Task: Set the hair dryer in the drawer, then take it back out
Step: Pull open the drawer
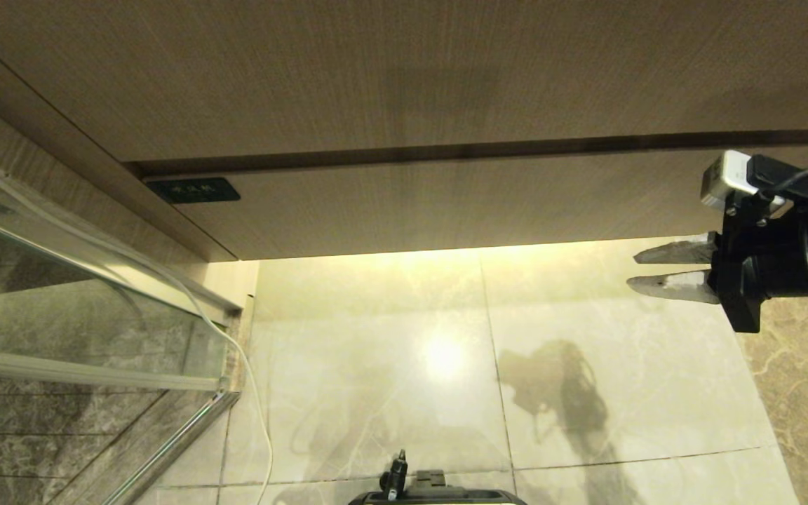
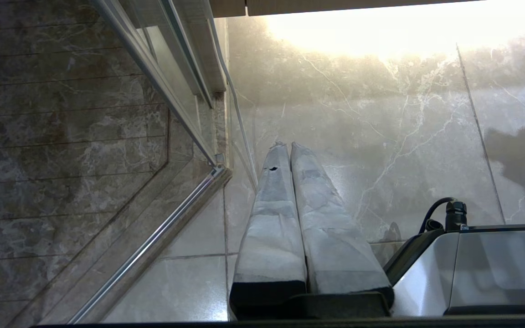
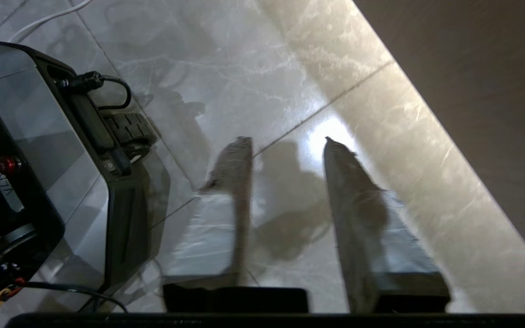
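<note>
The drawer [image 1: 481, 203] is pushed in, its plain wood-grain front sitting flush below the taller panel [image 1: 376, 77]. The hair dryer is out of view. My right gripper [image 1: 632, 271] hovers at the right side of the head view, just below the drawer front's lower edge, fingers pointing left. It is open, and only floor shows between the fingers in the right wrist view [image 3: 286, 140]. The wood-grain front [image 3: 481, 82] runs beside it. My left gripper [image 2: 287, 145] is parked above the floor, shut and empty.
A glass shower door [image 1: 60, 315] with a metal rail [image 1: 179, 435] stands at the left. A white cable [image 1: 253, 393] trails down the floor tiles beside it. A dark label plate [image 1: 193, 189] sits at the drawer's left end. The robot's base [image 1: 439, 494] shows at the near edge.
</note>
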`<state>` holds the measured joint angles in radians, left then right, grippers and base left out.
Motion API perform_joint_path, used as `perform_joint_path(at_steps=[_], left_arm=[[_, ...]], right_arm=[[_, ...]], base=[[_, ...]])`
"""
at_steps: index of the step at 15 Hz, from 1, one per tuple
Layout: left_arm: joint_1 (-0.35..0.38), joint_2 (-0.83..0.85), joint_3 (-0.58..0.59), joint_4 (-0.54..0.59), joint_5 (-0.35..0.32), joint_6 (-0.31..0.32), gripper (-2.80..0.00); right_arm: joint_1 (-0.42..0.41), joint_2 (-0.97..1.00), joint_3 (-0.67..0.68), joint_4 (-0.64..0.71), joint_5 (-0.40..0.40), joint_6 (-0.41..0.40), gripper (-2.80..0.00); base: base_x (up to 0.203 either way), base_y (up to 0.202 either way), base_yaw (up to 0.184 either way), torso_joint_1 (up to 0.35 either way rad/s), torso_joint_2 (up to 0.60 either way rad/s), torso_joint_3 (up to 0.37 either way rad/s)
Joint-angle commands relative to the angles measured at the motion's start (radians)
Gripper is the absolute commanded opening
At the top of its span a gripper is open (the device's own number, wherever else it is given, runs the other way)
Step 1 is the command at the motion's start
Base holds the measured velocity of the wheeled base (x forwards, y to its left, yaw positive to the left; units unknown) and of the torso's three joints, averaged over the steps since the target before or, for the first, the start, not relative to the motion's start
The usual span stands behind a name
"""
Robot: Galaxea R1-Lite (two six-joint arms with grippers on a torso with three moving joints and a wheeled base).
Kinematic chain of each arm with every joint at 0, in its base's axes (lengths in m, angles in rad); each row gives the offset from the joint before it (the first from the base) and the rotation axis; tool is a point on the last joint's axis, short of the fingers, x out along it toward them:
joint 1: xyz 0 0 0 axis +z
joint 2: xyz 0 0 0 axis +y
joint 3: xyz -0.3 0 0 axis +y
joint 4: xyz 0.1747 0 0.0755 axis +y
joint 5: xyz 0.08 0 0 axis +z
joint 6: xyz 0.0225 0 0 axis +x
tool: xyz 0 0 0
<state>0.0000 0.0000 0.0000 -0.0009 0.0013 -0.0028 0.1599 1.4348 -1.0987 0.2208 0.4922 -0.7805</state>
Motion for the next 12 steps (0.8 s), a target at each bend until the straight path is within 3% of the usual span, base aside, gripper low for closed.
perform_joint_path(at_steps=[1, 3, 5, 6, 10, 12], left_arm=[[0.000, 0.000, 0.002, -0.001, 0.000, 0.000, -2.80], [0.000, -0.002, 0.002, -0.001, 0.000, 0.000, -2.80], [0.000, -0.002, 0.002, -0.001, 0.000, 0.000, -2.80], [0.000, 0.000, 0.002, -0.001, 0.000, 0.000, -2.80], [0.000, -0.002, 0.000, -0.001, 0.000, 0.000, -2.80], [0.000, -0.002, 0.002, -0.001, 0.000, 0.000, -2.80]], right_arm=[[0.018, 0.013, -0.001, -0.038, -0.011, -0.012, 0.00], [0.027, 0.023, 0.009, -0.104, -0.065, -0.084, 0.00], [0.026, 0.044, 0.013, -0.170, -0.186, -0.254, 0.00], [0.026, 0.063, 0.010, -0.211, -0.196, -0.307, 0.00], [0.021, 0.089, 0.045, -0.328, -0.074, -0.468, 0.00], [0.018, 0.086, 0.069, -0.372, -0.048, -0.478, 0.00]], base=[[0.000, 0.000, 0.000, 0.000, 0.00, 0.000], [0.000, 0.000, 0.000, 0.000, 0.00, 0.000], [0.000, 0.000, 0.000, 0.000, 0.00, 0.000], [0.000, 0.000, 0.000, 0.000, 0.00, 0.000], [0.000, 0.000, 0.000, 0.000, 0.00, 0.000], [0.000, 0.000, 0.000, 0.000, 0.00, 0.000]])
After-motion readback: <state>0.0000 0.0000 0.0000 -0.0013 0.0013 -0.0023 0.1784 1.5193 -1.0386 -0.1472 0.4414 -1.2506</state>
